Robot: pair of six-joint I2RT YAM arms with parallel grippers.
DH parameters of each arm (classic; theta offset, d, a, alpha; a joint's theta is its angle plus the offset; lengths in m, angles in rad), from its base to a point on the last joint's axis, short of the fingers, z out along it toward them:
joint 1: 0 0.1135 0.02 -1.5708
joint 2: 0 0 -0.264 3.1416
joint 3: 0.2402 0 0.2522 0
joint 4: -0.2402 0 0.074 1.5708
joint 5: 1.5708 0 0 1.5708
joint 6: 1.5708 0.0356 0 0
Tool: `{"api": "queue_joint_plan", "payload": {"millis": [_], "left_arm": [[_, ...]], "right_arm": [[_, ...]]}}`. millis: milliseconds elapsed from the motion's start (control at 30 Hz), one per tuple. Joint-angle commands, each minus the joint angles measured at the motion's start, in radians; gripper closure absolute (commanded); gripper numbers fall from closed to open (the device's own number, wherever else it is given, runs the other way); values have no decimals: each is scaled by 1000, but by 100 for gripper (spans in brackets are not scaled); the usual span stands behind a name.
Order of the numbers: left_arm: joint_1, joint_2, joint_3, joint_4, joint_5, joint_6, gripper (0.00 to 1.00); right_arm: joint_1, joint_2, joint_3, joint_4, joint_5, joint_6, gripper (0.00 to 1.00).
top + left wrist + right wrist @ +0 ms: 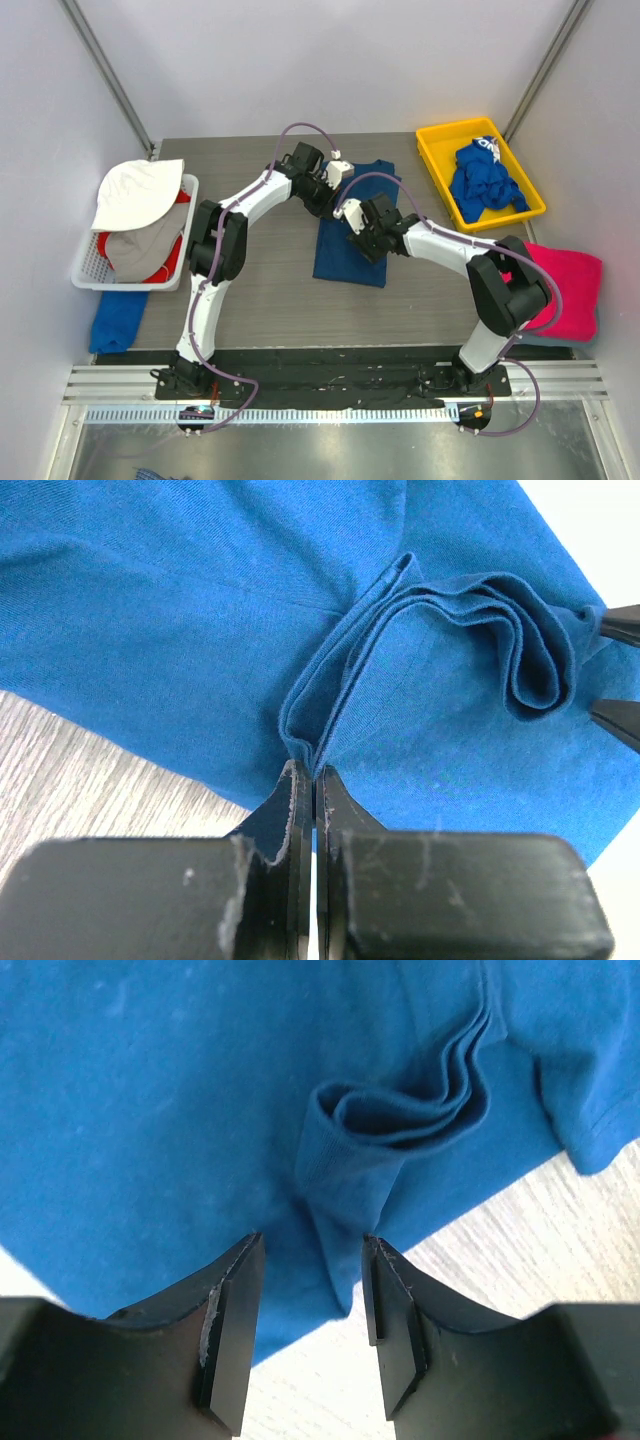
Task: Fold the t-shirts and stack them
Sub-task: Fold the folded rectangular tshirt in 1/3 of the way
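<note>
Nearest the arm bases, at 4 o'clock on the surface [270, 290], we find the pink t-shirt [570, 285] lying flat as a neat rectangle at the right edge, partly hidden by the right arm; we judge it folded. At 8 o'clock a blue cloth [118, 320] lies at the left edge just below the white basket [85, 270]; we cannot tell what it is. At the centre lies the dark blue t-shirt [345, 250], drawn into a narrow lengthwise strip, with both arms working on it. The right hand [312, 1245] sits over the middle of this shirt, jaws standing partly apart astride a raised ridge of layered cloth and clamping nothing. Further off, toward 12 o'clock, the left hand [307, 772] is closed tight, pinching a doubled edge of the same shirt between its fingers. At 9 o'clock the basket holds white, grey and red garments. Farthest, at 2 o'clock, the yellow bin [432, 150] contains the royal-blue t-shirt [485, 180], crumpled and unfolded. Our assessment: one shirt appears finished, the central one is mid-fold with its crosswise fold not yet made, the binned one is untouched, and a stack has been started, the pink shirt lying on another folded cloth.
</note>
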Motion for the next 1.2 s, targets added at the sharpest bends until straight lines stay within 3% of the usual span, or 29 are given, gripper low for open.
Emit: {"api": "queue_joint_plan", "payload": {"millis": [0,833,933,1167], "left_arm": [[8,-16,8,-8,4,18,100],[8,-7,-10,-20,1,40,100],[8,-8,-15,-22,1,41,100],[8,-11,-21,-22,-2,44,100]], "right_arm": [[-1,27,69,53,30,-20,49],[-3,121,156,69,25,-26,51],[-4,127,155,75,27,-26,59],[-13,130,155,81,33,-28,92]]}}
